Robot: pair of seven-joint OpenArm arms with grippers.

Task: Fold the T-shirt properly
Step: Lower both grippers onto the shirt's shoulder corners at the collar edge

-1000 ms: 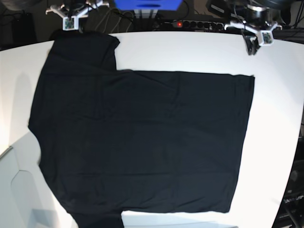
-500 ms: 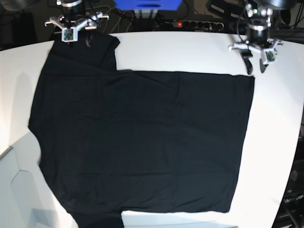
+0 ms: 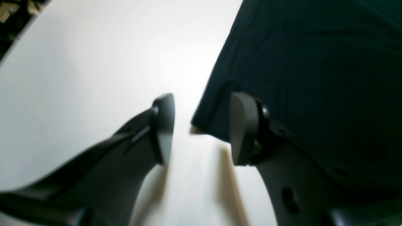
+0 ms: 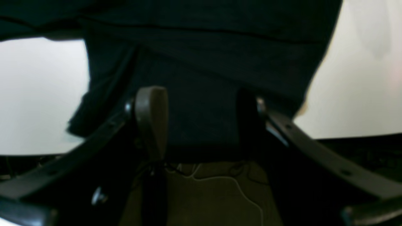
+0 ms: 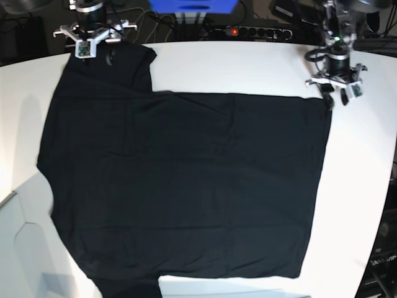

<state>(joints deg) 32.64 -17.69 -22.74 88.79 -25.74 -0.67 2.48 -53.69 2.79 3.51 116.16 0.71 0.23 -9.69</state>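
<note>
A white table (image 5: 248, 62) carries the black T-shirt (image 5: 186, 186), spread flat; its near edge is cut off, and no print shows. The left gripper (image 3: 201, 127) stands open, straddling the shirt's far corner. The right gripper (image 4: 201, 119) gapes wide over a sleeve at the table's far edge, holding nothing.

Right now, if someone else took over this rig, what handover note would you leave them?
Left end effector: open, straddling the T-shirt corner at the far hem; nothing gripped.
Right end effector: open over the far sleeve at the table edge; nothing gripped.
T-shirt: spread flat on the white table, plain black side up, no fold in it.
Done: both end effectors are at their far-edge grasp points.
Left: close on cloth, then all the folding.
</note>
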